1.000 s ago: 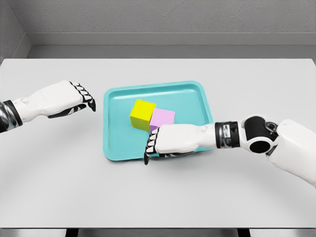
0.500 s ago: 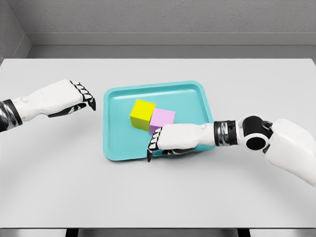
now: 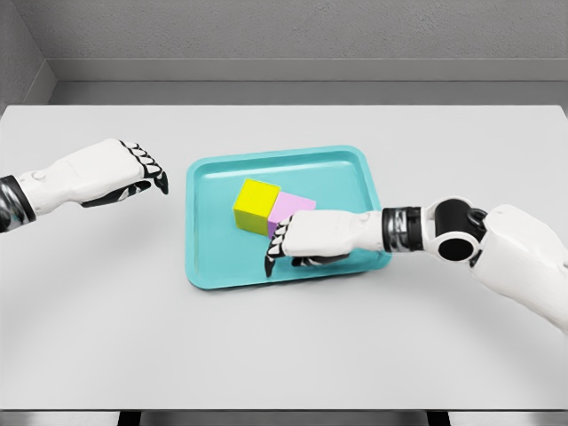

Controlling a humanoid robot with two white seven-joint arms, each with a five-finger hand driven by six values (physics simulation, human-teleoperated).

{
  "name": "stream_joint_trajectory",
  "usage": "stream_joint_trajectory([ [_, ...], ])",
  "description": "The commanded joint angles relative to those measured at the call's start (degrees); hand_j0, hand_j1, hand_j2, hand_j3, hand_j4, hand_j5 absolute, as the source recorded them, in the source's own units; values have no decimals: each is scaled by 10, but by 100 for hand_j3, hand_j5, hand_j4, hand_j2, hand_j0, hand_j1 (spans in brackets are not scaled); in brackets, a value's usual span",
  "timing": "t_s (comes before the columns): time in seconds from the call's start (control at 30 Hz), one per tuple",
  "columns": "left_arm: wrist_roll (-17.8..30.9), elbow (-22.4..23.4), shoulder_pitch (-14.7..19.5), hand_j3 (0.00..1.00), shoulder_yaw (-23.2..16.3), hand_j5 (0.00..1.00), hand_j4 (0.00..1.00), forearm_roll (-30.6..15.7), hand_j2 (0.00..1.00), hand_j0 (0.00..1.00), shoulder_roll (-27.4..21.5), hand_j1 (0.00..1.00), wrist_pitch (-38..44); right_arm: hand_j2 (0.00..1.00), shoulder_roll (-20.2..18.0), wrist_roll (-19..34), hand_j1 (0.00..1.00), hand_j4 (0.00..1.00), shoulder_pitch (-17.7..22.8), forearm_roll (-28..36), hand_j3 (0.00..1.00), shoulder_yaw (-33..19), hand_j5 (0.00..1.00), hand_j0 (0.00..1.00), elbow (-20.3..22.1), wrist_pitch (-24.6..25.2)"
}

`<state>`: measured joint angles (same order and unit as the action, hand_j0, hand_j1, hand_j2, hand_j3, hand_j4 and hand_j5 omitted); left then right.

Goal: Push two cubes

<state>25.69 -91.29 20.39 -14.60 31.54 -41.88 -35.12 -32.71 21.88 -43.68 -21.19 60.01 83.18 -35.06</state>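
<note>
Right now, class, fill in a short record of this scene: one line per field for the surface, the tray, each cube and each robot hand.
surface: grey table
tray: teal, lying flat on the table
yellow cube: in the tray, touching the pink cube
pink cube: right of the yellow one, partly hidden by the right robot hand
right robot hand: over the tray, fingers curled, at the pink cube
left robot hand: left of the tray, fingers curled, holding nothing

White smooth arm shells, black elbow joint, ribbed grey-black wrist bands, black-segmented fingers [image 3: 277,244] on white palms.
</note>
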Motion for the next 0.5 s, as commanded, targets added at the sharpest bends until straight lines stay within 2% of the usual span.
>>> stream_joint_trajectory([
  [0.0, 0, 0, 0, 47, 0, 47, 47, -3, 47, 47, 0, 47, 1, 59, 5, 0, 59, 59, 0, 0, 59, 0, 59, 59, -2, 1],
  [0.2, 0, 0, -1, 47, 0, 47, 47, -3, 47, 47, 0, 47, 1, 59, 0, 1, 59, 59, 2, -2, 59, 0, 59, 59, 15, 1],
  [0.37, 0, 0, -2, 47, 1, 47, 47, -4, 47, 47, 0, 47, 1, 59, -43, 4, 59, 59, 2, 6, 59, -3, 59, 59, 131, 1],
  [0.43, 0, 0, -2, 48, 1, 48, 48, -9, 48, 48, -1, 48, 1, 60, -75, 4, 60, 60, 5, 11, 60, -29, 60, 60, 172, 1],
  [0.47, -1, -1, -3, 49, 1, 49, 49, -10, 49, 49, -3, 49, 1, 62, -98, 4, 62, 62, 5, 40, 62, -62, 62, 62, 180, 1],
])
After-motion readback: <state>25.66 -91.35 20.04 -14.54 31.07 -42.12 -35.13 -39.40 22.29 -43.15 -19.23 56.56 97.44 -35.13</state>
